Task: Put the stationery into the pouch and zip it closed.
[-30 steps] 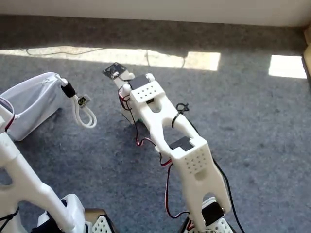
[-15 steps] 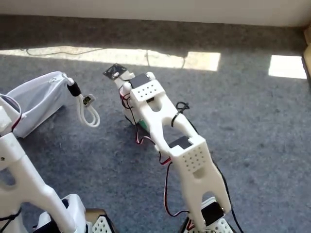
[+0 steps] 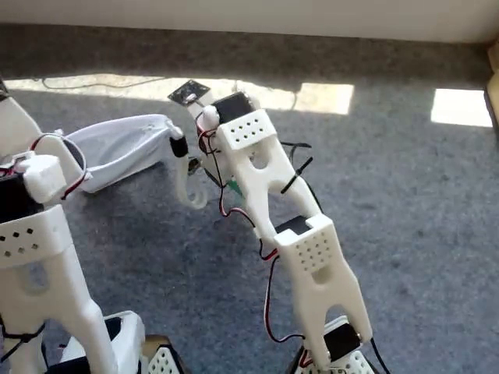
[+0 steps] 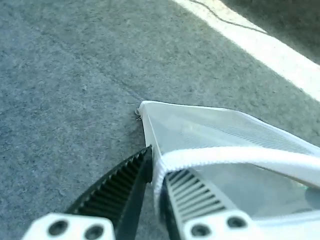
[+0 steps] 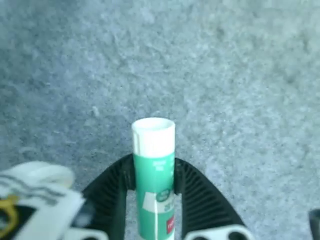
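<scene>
Our left gripper [image 4: 156, 167] pinches rim of white mesh pouch [image 3: 117, 148], stretched over carpet [image 3: 405, 195] between arms. Right gripper [image 5: 154, 162] clamps green glue stick [image 5: 154, 150] near pouch's far end. We judge: hold mouth taut, bring stick in cap-first, release only once well inside.

The pouch [image 3: 117, 152] is lifted off the carpet [image 3: 405, 202] at its left end. At the pouch's left end sits the left gripper [image 4: 156, 167], pinching the pouch's edge between its fingers. Just right of the pouch is the right gripper [image 5: 153, 167], with a glue stick [image 5: 153, 145] squeezed in it and poking out past the tips. A strap loop [image 3: 184, 183] hangs from the pouch's right end, in front of the pouch. A thin cable [image 3: 70, 81] lies behind the pouch, well apart.
</scene>
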